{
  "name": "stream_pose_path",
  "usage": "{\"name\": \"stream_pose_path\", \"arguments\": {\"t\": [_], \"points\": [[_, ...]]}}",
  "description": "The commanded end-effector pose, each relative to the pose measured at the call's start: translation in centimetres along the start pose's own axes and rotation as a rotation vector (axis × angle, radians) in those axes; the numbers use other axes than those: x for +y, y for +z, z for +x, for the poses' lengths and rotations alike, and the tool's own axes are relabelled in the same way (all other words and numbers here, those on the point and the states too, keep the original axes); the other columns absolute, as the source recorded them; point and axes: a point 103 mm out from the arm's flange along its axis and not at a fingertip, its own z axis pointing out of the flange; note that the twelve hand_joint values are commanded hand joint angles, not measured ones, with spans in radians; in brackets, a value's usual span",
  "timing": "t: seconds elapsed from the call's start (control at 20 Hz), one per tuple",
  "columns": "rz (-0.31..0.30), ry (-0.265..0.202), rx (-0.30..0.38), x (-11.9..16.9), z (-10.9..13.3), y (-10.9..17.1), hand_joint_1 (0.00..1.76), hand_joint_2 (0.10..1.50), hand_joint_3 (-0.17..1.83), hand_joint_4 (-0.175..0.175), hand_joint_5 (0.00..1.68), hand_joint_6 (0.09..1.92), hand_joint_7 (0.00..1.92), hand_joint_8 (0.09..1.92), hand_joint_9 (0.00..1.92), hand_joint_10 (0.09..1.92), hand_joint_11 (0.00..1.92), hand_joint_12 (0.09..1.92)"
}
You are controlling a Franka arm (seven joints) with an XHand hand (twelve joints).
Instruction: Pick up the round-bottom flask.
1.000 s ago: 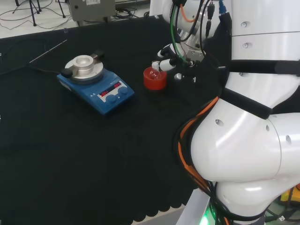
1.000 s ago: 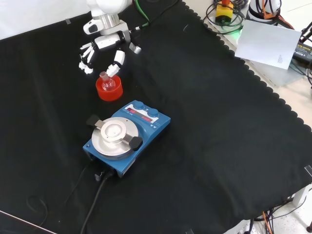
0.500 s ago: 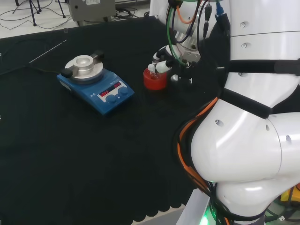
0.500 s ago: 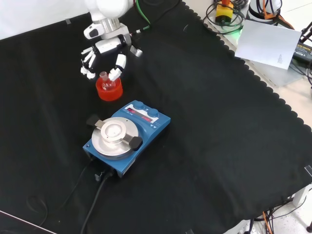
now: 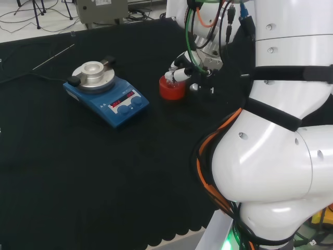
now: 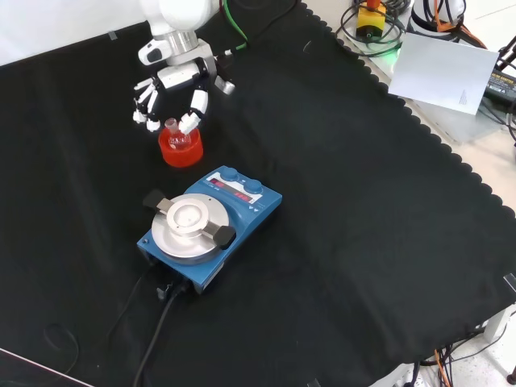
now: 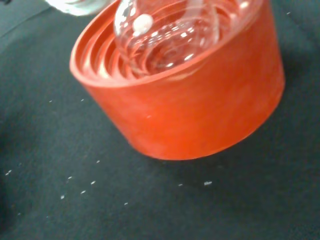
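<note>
The round-bottom flask (image 6: 172, 134) is clear glass and sits upright in a red ribbed stand (image 6: 181, 151) on the black cloth. In the front view the hand (image 6: 176, 81) hangs just above it, with the fingers (image 6: 150, 121) on one side of the short neck and the thumb (image 6: 191, 119) on the other, slightly curved; I cannot make out contact. From the head view, the hand (image 5: 180, 71) covers the top of the stand (image 5: 171, 91). Up close in the wrist view, the flask's bulb (image 7: 165, 30) rests in the stand (image 7: 200, 105).
A blue hotplate stirrer (image 6: 201, 226) with a round metal top stands near the stand, below it in the front view; its cable runs off toward the cloth's edge. To the left in the head view lies the stirrer (image 5: 106, 96); the arm's white links (image 5: 276, 156) fill the right.
The hand has come down over the flask, and its fingers and thumb have drawn closer to the neck. The flask and stand have not moved.
</note>
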Motion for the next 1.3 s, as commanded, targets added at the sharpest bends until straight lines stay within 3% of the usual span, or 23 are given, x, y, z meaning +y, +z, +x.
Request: {"name": "stream_pose_path", "arguments": {"t": [0.05, 0.35, 0.8, 0.9, 0.95, 1.15, 1.3], "points": [[0.004, -0.006, 0.012, 0.1, -0.2, 0.0, 0.78, 0.69, 0.53, 0.022, 0.85, 0.34, 0.4, 0.6, 0.51, 0.6, 0.01, 1.35], [-0.002, -0.008, 0.005, 0.1, -0.3, 0.1, 0.79, 0.69, 0.55, 0.028, 0.9, 0.53, 0.4, 0.59, 0.52, 0.6, 0.01, 1.36], [-0.023, -0.016, -0.017, 0.1, 0.1, 0.2, 0.8, 0.72, 0.56, 0.022, 1.02, 0.61, 0.41, 0.6, 0.54, 0.6, 0.02, 1.36], [-0.047, -0.024, -0.027, 0.1, 0.6, 0.3, 0.96, 0.82, 0.45, 0.122, 1.06, 0.81, 0.44, 0.6, 0.57, 0.6, 0.06, 1.35], [-0.061, -0.028, -0.03, 0.0, 0.7, 0.3, 1.0, 0.83, 0.45, 0.148, 1.07, 0.87, 0.47, 0.59, 0.59, 0.59, 0.08, 1.35], [-0.114, -0.055, 0.004, -0.2, 1.2, -0.4, 1.07, 0.71, 0.73, 0.175, 1.1, 1.01, 0.59, 0.56, 0.71, 0.54, 0.19, 1.32], [-0.121, -0.061, 0.012, -0.3, 1.5, -1.1, 1.07, 0.68, 0.78, 0.175, 1.1, 1.03, 0.62, 0.56, 0.74, 0.54, 0.22, 1.32]]}}
